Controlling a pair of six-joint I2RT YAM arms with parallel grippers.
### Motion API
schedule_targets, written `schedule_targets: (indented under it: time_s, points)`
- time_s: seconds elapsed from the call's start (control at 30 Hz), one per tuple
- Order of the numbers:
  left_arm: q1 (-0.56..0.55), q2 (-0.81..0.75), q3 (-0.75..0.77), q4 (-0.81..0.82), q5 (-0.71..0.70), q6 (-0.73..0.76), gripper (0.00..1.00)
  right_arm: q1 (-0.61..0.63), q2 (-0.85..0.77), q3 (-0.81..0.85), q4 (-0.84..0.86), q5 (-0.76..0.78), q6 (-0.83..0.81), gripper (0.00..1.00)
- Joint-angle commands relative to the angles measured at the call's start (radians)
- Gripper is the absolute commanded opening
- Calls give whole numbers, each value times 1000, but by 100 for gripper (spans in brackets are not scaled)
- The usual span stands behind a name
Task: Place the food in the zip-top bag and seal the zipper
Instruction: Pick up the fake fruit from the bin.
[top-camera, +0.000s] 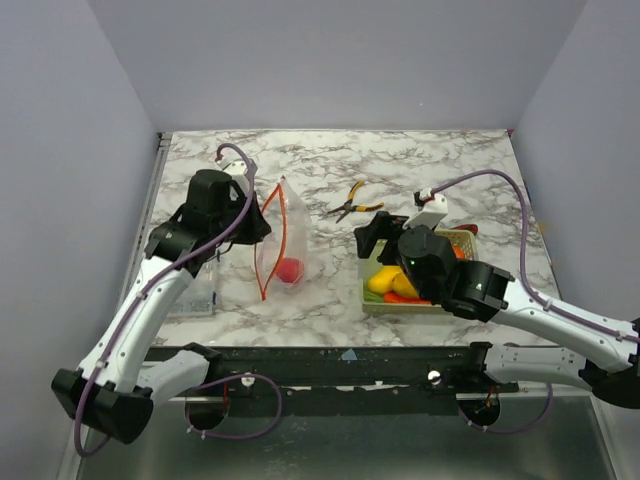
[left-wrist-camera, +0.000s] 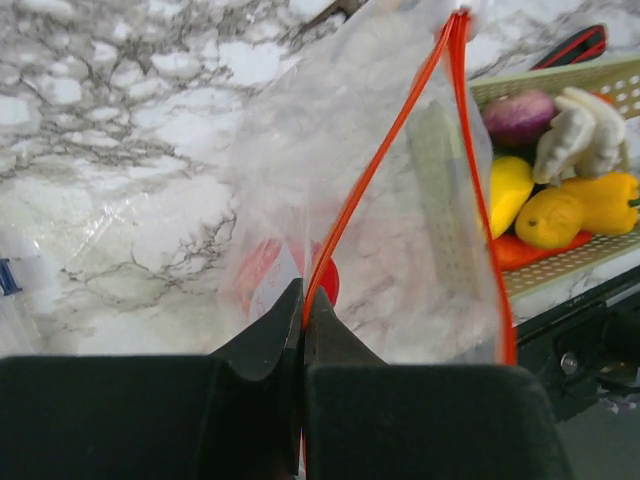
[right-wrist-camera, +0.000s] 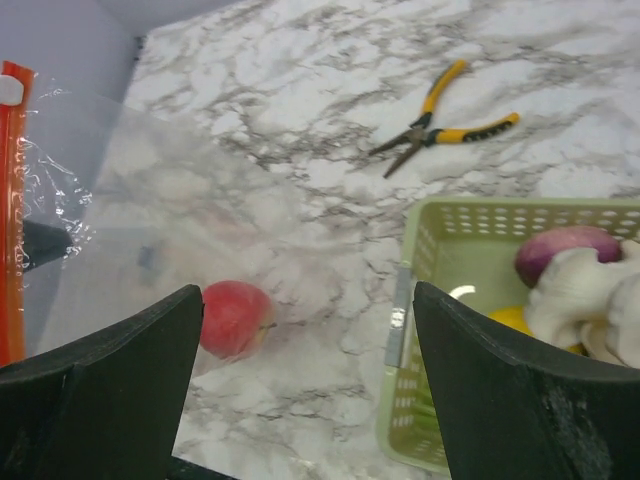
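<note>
marble (top-camera: 420, 160); zipper (left-wrist-camera: 378, 170) inside left pincer (left-wrist-camera: 303, 302) (tight)

Robot lab test cell, plain grey walls (top-camera: 350, 60) enclosing a marble-pattern table (top-camera: 330, 160)

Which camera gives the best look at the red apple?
The right wrist view: the apple shows nearly whole, close. From the top it is a small red spot; in the left wrist view the fingers hide its lower part.

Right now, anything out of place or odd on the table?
Only the yellow-handled pliers and a red-and-black tool: tools lying on the table beyond the basket, outside it, with no part in the bagging. Nothing looks spilled or damaged.
</note>
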Motion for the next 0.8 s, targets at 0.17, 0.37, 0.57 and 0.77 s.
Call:
schedule_targets:
  time_s: [0.17, 0.37, 0.57, 0.77]
  points:
    - [0, -47, 70, -82, -101, -9, 0, -81, 85, -39, -306, 9, 167, 81]
    - [0, -51, 100, -130, -131, 23, 0, -96, 151, -40, -438, 36, 262, 73]
    - [-1, 37, 49, -92, -66, 45, 0, -106, 255, -23, -668, 93, 399, 95]
    - [-6, 115, 11, -17, -30, 60, 0, -127, 300, -95, -655, 106, 423, 100]
